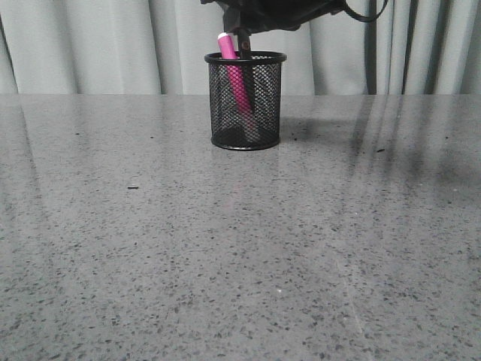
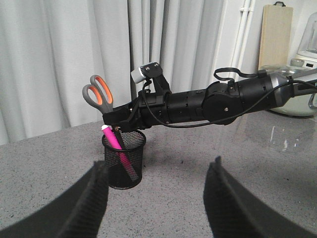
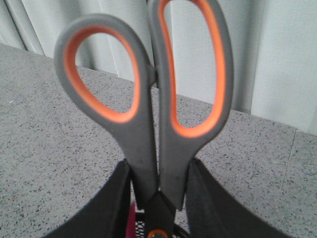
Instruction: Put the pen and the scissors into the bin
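The black mesh bin [image 1: 246,113] stands at the far middle of the table. The pink pen [image 1: 234,71] leans inside it, cap end above the rim. My right gripper [image 1: 252,22] hangs just above the bin, shut on the scissors [image 3: 148,99]. It grips them below the grey and orange handles, blades pointing down into the bin. In the left wrist view the scissors [image 2: 98,94] stand upright over the bin [image 2: 124,158] with the pen [image 2: 114,141] beside the blades. My left gripper [image 2: 156,198] is open and empty, well back from the bin.
Grey curtains hang behind the table. The right arm [image 2: 208,104] reaches across above the bin. A wooden board [image 2: 275,34] and a glass pot [image 2: 292,94] stand at the table's far side. A small dark speck [image 1: 133,186] lies on the table.
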Controlling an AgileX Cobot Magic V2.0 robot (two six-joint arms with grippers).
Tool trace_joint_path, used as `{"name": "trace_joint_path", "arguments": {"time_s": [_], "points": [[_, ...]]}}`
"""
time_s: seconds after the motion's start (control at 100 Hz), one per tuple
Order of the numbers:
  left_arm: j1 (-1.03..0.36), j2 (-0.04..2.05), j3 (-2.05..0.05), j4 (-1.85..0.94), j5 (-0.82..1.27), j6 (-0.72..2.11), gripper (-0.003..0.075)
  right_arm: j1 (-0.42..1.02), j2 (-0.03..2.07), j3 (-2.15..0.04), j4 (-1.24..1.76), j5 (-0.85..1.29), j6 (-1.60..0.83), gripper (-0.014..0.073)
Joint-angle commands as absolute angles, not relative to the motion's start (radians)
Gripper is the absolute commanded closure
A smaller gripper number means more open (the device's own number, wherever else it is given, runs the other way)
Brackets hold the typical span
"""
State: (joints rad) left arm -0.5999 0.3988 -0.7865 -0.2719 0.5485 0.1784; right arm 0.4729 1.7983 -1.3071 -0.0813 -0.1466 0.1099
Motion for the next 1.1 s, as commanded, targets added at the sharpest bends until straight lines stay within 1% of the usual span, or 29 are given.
{"name": "trace_joint_path", "arguments": {"time_s": [0.0,0.1,0.14,0.17,0.21,0.37,0.42,0.44,0.48,0.51,0.53,0.54,0.55,0.56,0.58,0.59,0.6,0.61,0.62,0.63,0.68,0.76,0.81,0.97,1.09], "points": [[-0.6,0.407,-0.812,-0.294,0.48,0.17,0.0335,0.475,1.759,-1.335,-0.084,-0.148,0.108,0.0382],[-0.6,0.407,-0.812,-0.294,0.498,0.17,0.0335,0.475,1.755,-1.335,-0.084,-0.148,0.108,0.0212],[-0.6,0.407,-0.812,-0.294,0.505,0.17,0.0335,0.475,1.752,-1.335,-0.084,-0.144,0.108,0.0165],[-0.6,0.407,-0.812,-0.294,0.511,0.17,0.0335,0.475,1.748,-1.335,-0.084,-0.144,0.108,0.0146],[-0.6,0.407,-0.812,-0.294,0.519,0.17,0.0335,0.475,1.743,-1.335,-0.084,-0.144,0.108,0.0131],[-0.6,0.407,-0.812,-0.294,0.537,0.17,0.0336,0.475,1.697,-1.335,-0.084,-0.139,0.108,0.0135],[-0.6,0.406,-0.812,-0.286,0.537,0.17,0.0356,0.475,1.672,-1.335,-0.084,-0.131,0.108,0.0137],[-0.6,0.406,-0.812,-0.282,0.537,0.17,0.0375,0.475,1.659,-1.335,-0.084,-0.127,0.108,0.0139],[-0.6,0.402,-0.812,-0.256,0.532,0.155,0.0433,0.475,1.627,-1.335,-0.084,-0.105,0.108,0.0172],[-0.598,0.396,-0.812,-0.224,0.528,0.115,0.0481,0.475,1.602,-1.335,-0.084,-0.085,0.108,0.0225],[-0.595,0.39,-0.812,-0.193,0.528,0.083,0.0517,0.475,1.582,-1.335,-0.084,-0.065,0.108,0.0281],[-0.596,0.385,-0.812,-0.169,0.528,0.072,0.054,0.475,1.576,-1.335,-0.084,-0.05,0.108,0.0325],[-0.593,0.382,-0.812,-0.156,0.528,0.061,0.0552,0.475,1.561,-1.335,-0.086,-0.043,0.108,0.0349],[-0.593,0.38,-0.812,-0.127,0.528,0.036,0.0562,0.475,1.554,-1.335,-0.088,-0.036,0.108,0.04],[-0.588,0.37,-0.812,-0.096,0.528,0.0,0.0592,0.475,1.532,-1.332,-0.088,-0.013,0.108,0.0454],[-0.589,0.364,-0.812,-0.064,0.53,-0.016,0.061,0.475,1.524,-1.332,-0.093,0.0,0.108,0.0509],[-0.585,0.361,-0.811,-0.048,0.533,-0.042,0.0619,0.475,1.508,-1.331,-0.093,0.007,0.108,0.0536],[-0.582,0.353,-0.811,-0.014,0.535,-0.054,0.0635,0.475,1.5,-1.327,-0.096,0.017,0.108,0.059],[-0.579,0.349,-0.808,0.0,0.537,-0.066,0.0642,0.475,1.484,-1.322,-0.098,0.02,0.108,0.0616],[-0.579,0.345,-0.808,0.038,0.542,-0.09,0.0649,0.475,1.475,-1.32,-0.101,0.023,0.108,0.0667],[-0.566,0.314,-0.799,0.159,0.558,-0.17,0.0689,0.475,1.41,-1.29,-0.111,0.031,0.106,0.0657],[-0.551,0.246,-0.768,0.315,0.583,-0.266,0.0724,0.475,1.28,-1.206,-0.15,0.031,0.106,0.0659],[-0.547,0.211,-0.746,0.354,0.587,-0.283,0.0741,0.475,1.199,-1.143,-0.17,0.031,0.106,0.0659],[-0.545,0.111,-0.66,0.367,0.59,-0.293,0.074,0.475,0.925,-0.872,-0.247,0.031,0.106,0.0659],[-0.545,0.098,-0.584,0.365,0.568,-0.292,0.074,0.475,0.742,-0.654,-0.294,0.011,0.106,0.0659]]}}
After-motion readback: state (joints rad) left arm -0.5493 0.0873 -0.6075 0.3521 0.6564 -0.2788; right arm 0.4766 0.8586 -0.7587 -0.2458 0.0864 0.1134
